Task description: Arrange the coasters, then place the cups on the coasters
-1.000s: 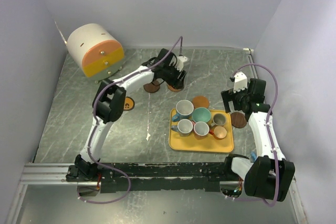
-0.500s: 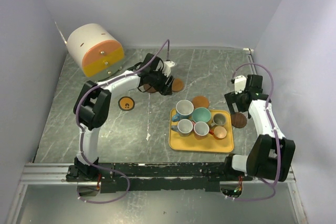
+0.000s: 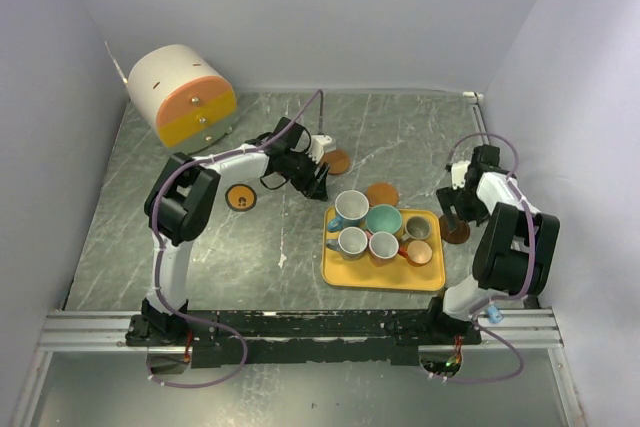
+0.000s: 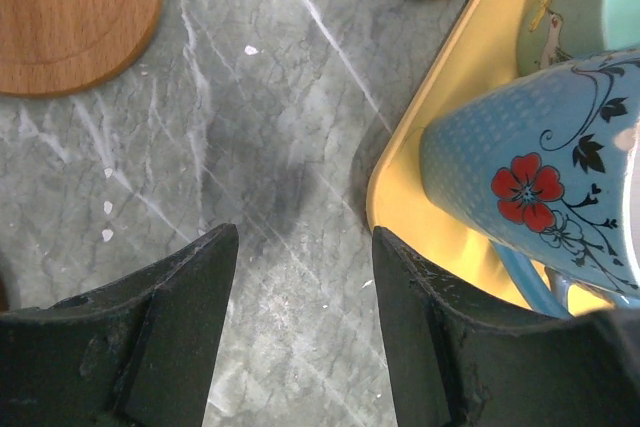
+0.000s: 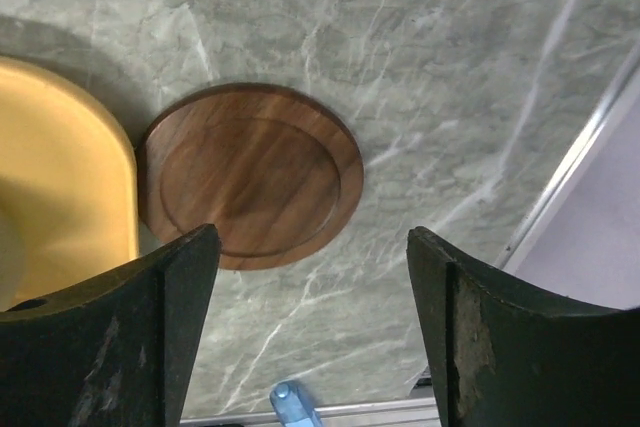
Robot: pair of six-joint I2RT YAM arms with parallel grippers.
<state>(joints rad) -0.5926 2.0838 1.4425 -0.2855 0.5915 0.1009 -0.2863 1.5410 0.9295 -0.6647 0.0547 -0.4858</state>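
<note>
Bright, even light; soft faint shadows

Dark brown coaster [image 5: 250,175]: grained wood, smooth satin finish. Pale coaster [image 4: 75,12]: light wood, matt. Table [image 4: 250,147]: grey marble pattern, matt. Blue mug [image 4: 480,147]: glossy, dimpled. Yellow tray [image 4: 405,182]: smooth.

A fixed overhead camera is looking down from above and behind the arm bases [image 3: 160,325], taking in the whole desk [image 3: 200,237]. The left wrist camera is peering close past the left hand [image 4: 305,247] at the rim of the yellow tray [image 4: 400,192]. The right wrist camera is looking close down on a dark brown coaster [image 5: 250,175]. All three views are sharing that tray.
</note>
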